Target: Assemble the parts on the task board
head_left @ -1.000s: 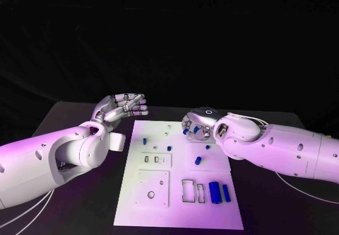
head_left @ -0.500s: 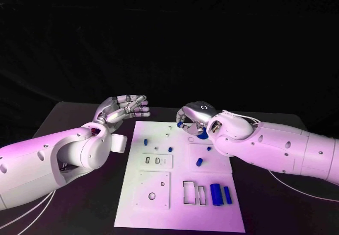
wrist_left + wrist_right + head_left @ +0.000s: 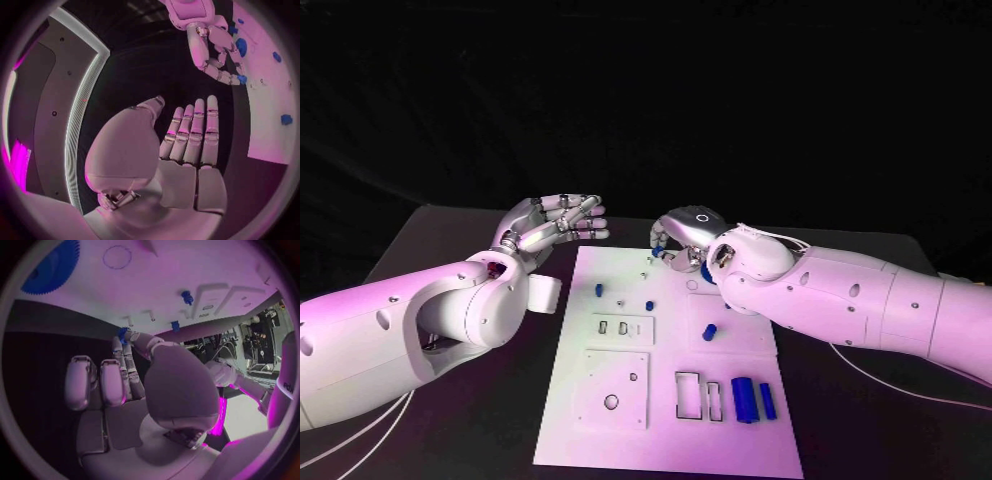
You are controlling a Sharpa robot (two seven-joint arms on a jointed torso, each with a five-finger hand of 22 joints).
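**Pinching a small blue part above the far end of the board**

Surface and room. A black table [image 3: 459, 235] carries the white task board [image 3: 668, 370], which lies lengthwise away from the robot; a black backdrop closes the scene behind it.

Board and contents. Two long blue bars [image 3: 749, 398] lie side by side at the near right of the board, just right of a pair of rectangular slots [image 3: 691, 394]. A short blue piece [image 3: 710, 332] rests near the middle right. Two small blue pegs [image 3: 599, 290] [image 3: 649, 303] stand toward the far left of the board, beyond a raised plate with two small slots [image 3: 620, 327]. A square plate with a round hole [image 3: 612, 401] sits at the near left. In the right wrist view a toothed blue wheel [image 3: 53, 265] lies on the board, close to a circular outline.

Hands. The right hand [image 3: 684, 243] reaches over the board's far end, fingers curled downward, and pinches a small toothed blue part [image 3: 124, 334] at its fingertips; the left wrist view shows this part [image 3: 241, 79] held just off the board's edge. The left hand [image 3: 553, 224] hangs above the table beside the board's far left corner, palm open, fingers straight and close together, holding nothing.
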